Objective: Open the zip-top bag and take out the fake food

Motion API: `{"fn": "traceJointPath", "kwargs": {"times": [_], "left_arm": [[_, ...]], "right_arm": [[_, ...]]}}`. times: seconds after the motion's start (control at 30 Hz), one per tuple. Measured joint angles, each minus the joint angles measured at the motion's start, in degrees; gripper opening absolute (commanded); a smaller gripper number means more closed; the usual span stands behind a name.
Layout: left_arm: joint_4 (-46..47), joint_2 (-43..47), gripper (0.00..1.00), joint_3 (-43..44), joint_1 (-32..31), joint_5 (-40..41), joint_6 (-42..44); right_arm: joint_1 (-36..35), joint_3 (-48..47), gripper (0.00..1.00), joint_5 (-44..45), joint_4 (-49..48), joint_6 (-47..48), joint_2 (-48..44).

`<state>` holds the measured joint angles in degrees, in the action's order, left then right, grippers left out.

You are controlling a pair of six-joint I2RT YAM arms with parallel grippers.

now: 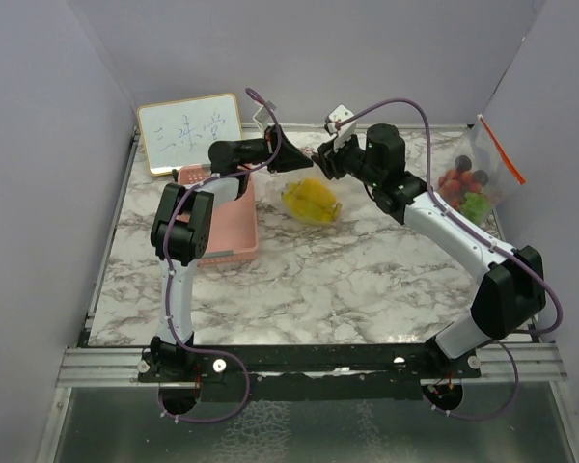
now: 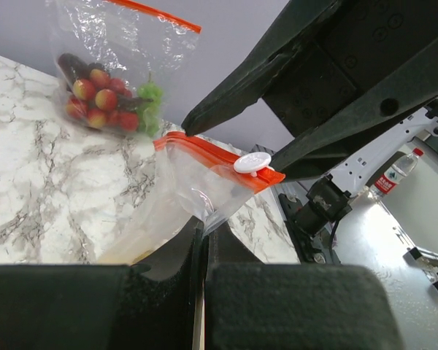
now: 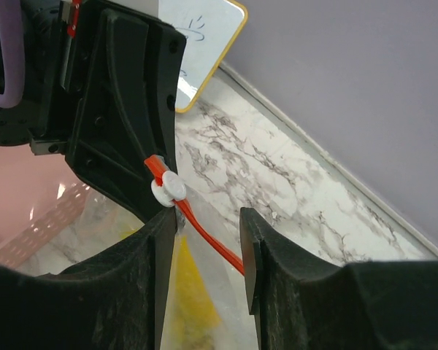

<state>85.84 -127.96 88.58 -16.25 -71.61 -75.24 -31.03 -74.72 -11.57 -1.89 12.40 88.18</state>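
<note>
My left fingers (image 2: 160,292) clamp a corner of the zip-top bag (image 2: 190,197); my right fingers (image 3: 292,292) stand open, the white slider (image 3: 168,189) at their eleven o'clock, the orange zip track (image 3: 212,244) running toward five.

Clear zip-top bag (image 2: 193,193) at centre of the top view, yellow fake food (image 1: 312,201) bunched inside, orange zip strip (image 2: 204,151) raised, white slider (image 2: 252,162) on it, second bag (image 1: 487,154) upright at right edge, red berries (image 1: 454,183), green piece (image 1: 475,203), dark bits (image 1: 462,162) inside

Clear bag (image 2: 190,195) with orange zip strip (image 2: 204,150) and white slider (image 2: 252,162); yellow fruit (image 1: 312,201) inside. Pink basket (image 1: 236,231). White table (image 1: 347,280), grey-veined marble pattern.
</note>
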Motion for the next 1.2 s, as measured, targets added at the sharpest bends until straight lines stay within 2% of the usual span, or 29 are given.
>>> {"fn": "traceJointPath", "kwargs": {"times": [0.17, 0.23, 0.37, 0.47, 0.57, 0.67, 0.77, 0.97, 1.2], "left_arm": [[0.1, 0.0, 0.00, 0.0, -0.3, 0.0, -0.4], [0.2, 0.0, 0.00, 0.0, -0.4, 0.0, -0.6], [0.5, 0.0, 0.00, 0.0, -0.5, 0.0, -1.0], [1.0, 0.0, 0.01, 0.0, -0.8, 0.0, -1.1], [1.6, 0.0, 0.27, -0.2, -1.2, -0.1, -1.1], [1.7, 0.0, 0.45, -0.2, -1.5, -0.2, -0.6], [0.7, 0.0, 0.59, 0.2, -1.5, -0.5, 1.0], [-3.4, -0.2, 0.74, 6.7, -1.0, -0.7, 4.1], [-6.4, -0.2, 0.83, 8.3, -0.6, -0.5, 8.1]], "right_arm": [[0.0, 0.0, 0.37, -0.3, 1.6, 0.2, 0.9], [0.0, 0.0, 0.29, -0.3, 1.7, 0.3, 0.9], [0.0, 0.0, 0.03, 0.2, 1.6, 0.6, 0.9], [0.0, 0.0, 0.02, 0.7, 1.6, 0.7, 0.9], [0.0, -0.1, 0.02, 1.6, 1.7, 0.8, 0.9], [0.0, -0.1, 0.02, 2.4, 1.7, 0.8, 0.9], [0.0, -0.1, 0.02, 3.1, 1.7, 0.7, 0.8], [0.2, 0.5, 0.02, 3.9, 1.7, 0.2, -1.1], [2.1, 1.5, 0.02, 3.8, 2.0, -0.7, -3.0]]}}
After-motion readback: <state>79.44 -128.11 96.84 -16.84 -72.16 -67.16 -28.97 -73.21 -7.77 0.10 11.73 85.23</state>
